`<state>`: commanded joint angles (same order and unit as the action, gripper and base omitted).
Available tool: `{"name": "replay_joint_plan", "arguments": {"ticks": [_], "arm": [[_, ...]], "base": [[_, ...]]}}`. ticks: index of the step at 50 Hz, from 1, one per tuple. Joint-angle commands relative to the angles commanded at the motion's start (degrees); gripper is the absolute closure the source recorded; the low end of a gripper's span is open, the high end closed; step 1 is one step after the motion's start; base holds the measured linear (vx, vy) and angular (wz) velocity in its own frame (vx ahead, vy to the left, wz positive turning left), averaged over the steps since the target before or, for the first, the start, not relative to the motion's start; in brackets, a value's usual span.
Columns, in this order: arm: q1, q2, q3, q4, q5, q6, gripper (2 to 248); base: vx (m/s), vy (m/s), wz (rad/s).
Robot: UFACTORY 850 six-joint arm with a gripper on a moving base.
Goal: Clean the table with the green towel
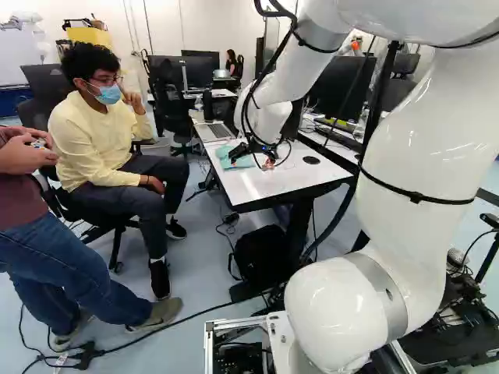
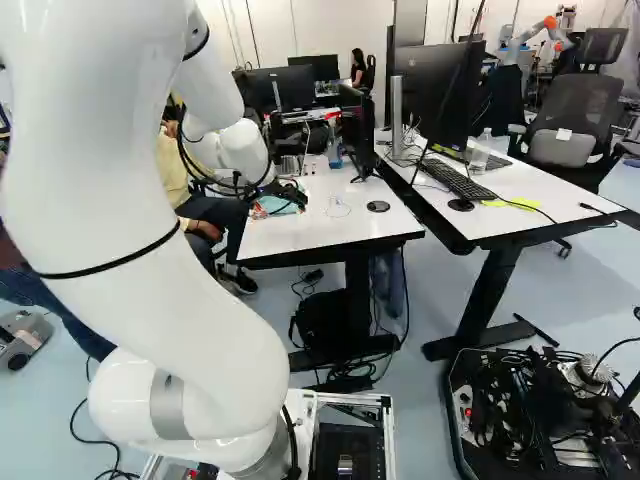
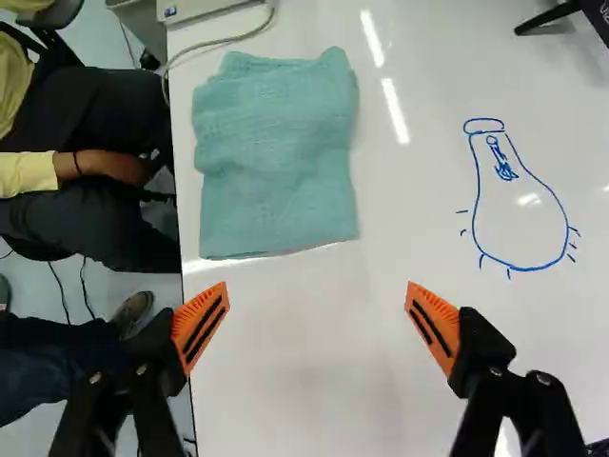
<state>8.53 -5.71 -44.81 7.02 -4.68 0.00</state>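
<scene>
Standing open — the pincer (image 1: 267,162), folded green towel (image 3: 276,157) ahead.

Find the towel (image 3: 276,157) on the table (image 3: 295,362), near the left edge in the left base view, with the laptop (image 1: 212,131) behind and the drawing (image 3: 519,200) to the right. See the disc (image 2: 378,206) right of that, the bag (image 2: 322,322) on the floor beneath. On the right-hand desk (image 2: 540,185), find the keyboard (image 2: 460,180) before the monitor (image 2: 432,95).
</scene>
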Motion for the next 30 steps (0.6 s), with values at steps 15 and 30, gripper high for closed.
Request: {"name": "replay_joint_plan", "arguments": {"ticks": [15,30], "arm": [[2.4,-0.4,-0.1,-2.6,4.1,0.0,3],[2.7,-2.9,-0.6,-5.8,9.1,0.0,3]], "base": [[0.0,0.0,0.0],[0.0,0.0,0.0]]}}
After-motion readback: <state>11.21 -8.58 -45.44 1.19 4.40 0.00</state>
